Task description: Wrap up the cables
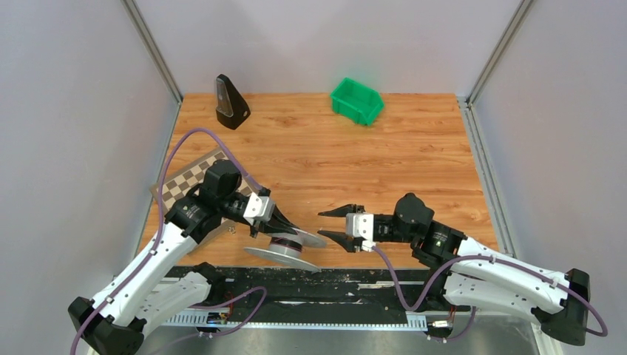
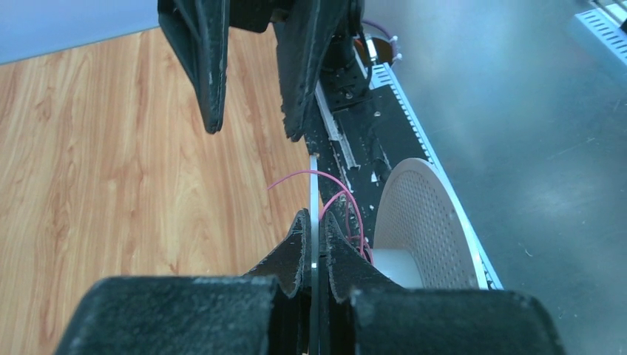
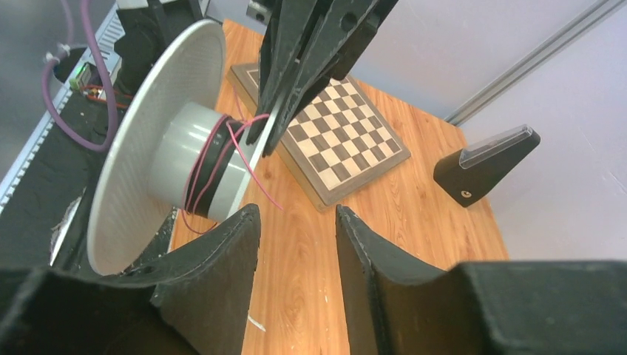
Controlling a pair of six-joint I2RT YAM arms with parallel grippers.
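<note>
1. Wood-grain table (image 1: pixel 384 159) between plain grey walls carries the scene. The left gripper (image 1: pixel 292 229) is clamped tight on the rim of one thin disc of the grey reel (image 1: pixel 285 253), holding it tilted above the table's near edge, left of centre.
2. Just right of the reel, the right gripper (image 1: pixel 327 224) points at it with its jaws partly apart and nothing between them.
3. The cable (image 3: pixel 222 159) is a fine pink strand. Several turns lie round the grey hub next to the gripped disc, and a loose tail curls out past the rim.
4. Progress, as I judge it: most of the strand seems wound, and the tail is left to lay in or tuck. Much of the hub is bare.
5. In the way: the slot between the discs is narrow, and the left fingers (image 3: pixel 296 111) sit right beside the tail.
6. Farther off, the chessboard (image 1: pixel 185 180) lies far-left behind the left arm. The black metronome (image 1: pixel 231 103) and green bin (image 1: pixel 356 100) stand at the far edge, well clear.
</note>
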